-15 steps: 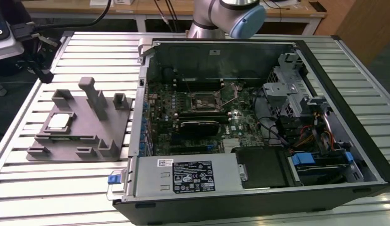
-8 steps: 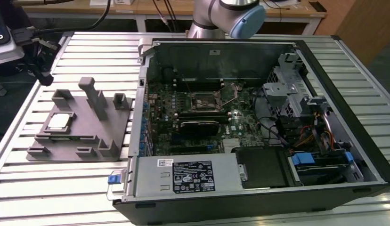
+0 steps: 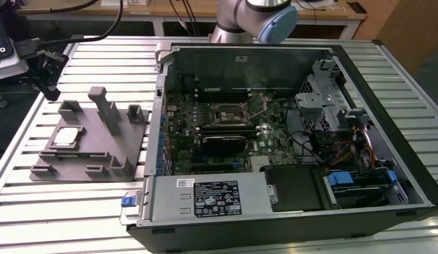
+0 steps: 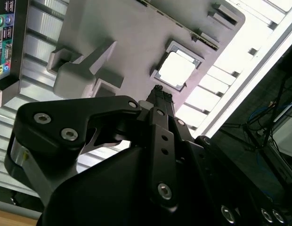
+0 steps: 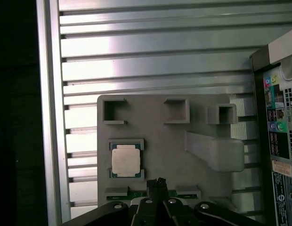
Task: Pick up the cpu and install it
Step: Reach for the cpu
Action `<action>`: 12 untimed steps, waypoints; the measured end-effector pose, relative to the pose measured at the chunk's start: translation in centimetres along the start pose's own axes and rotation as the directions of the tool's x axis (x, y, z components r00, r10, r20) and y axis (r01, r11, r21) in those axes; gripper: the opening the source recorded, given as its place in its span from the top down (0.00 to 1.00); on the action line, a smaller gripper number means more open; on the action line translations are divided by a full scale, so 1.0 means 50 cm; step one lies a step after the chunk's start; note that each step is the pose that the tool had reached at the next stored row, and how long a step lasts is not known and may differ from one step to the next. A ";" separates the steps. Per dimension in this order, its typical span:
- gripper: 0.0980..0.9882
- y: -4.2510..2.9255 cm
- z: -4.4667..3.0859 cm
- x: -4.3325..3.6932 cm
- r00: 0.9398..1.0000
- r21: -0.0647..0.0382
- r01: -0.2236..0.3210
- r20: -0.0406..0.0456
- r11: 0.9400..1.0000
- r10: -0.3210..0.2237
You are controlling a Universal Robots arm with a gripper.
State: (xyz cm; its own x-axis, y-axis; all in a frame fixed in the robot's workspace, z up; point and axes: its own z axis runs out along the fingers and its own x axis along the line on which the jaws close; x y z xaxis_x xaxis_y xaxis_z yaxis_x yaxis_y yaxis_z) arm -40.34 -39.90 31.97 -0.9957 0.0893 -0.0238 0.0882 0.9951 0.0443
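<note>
The cpu [image 3: 66,136] lies flat, silvery top up, in a square recess of the grey plastic fixture [image 3: 92,156] on the slatted table, at the exterior view's left. Both wrist views show it too: the cpu [image 4: 175,69] [image 5: 125,159] sits in its frame on the fixture [image 4: 122,37] [image 5: 174,155]. My gripper [image 5: 159,181] hangs above the fixture a little to one side of the chip and clear of it. Its black fingers [image 4: 160,94] meet at the tips with nothing between them. The motherboard's socket [image 3: 229,112] lies bare inside the open computer case [image 3: 388,159].
Upright posts [image 3: 102,106] rise from the fixture close to the cpu. The case's side wall [image 3: 159,106] stands just beyond the fixture toward the exterior view's right. Cables and drive cages [image 3: 332,106] crowd the case's far side. The table edge [image 5: 49,117] runs near the fixture.
</note>
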 end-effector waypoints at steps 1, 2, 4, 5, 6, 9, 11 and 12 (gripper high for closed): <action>0.99 0.000 0.002 0.001 1.000 0.000 0.000 0.000 1.000 0.000; 0.99 0.000 0.004 0.002 1.000 0.000 0.000 0.000 1.000 0.000; 0.99 -0.001 0.008 0.004 1.000 0.000 0.000 0.000 1.000 0.000; 0.99 -0.001 0.009 0.005 1.000 0.000 0.000 0.000 1.000 0.000; 0.99 -0.001 0.011 0.006 1.000 0.000 0.000 0.000 1.000 0.000; 0.99 -0.001 0.016 0.008 1.000 0.000 -0.001 -0.001 1.000 0.001; 0.99 -0.002 0.019 0.010 1.000 0.000 -0.001 -0.001 1.000 0.001; 0.99 -0.002 0.020 0.011 1.000 0.000 -0.001 -0.001 1.000 0.001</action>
State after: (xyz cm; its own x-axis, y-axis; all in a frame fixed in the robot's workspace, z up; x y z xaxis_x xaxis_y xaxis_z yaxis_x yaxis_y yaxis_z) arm -40.88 -39.90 30.94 -0.9957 0.0899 -0.0231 0.0888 0.9951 0.0442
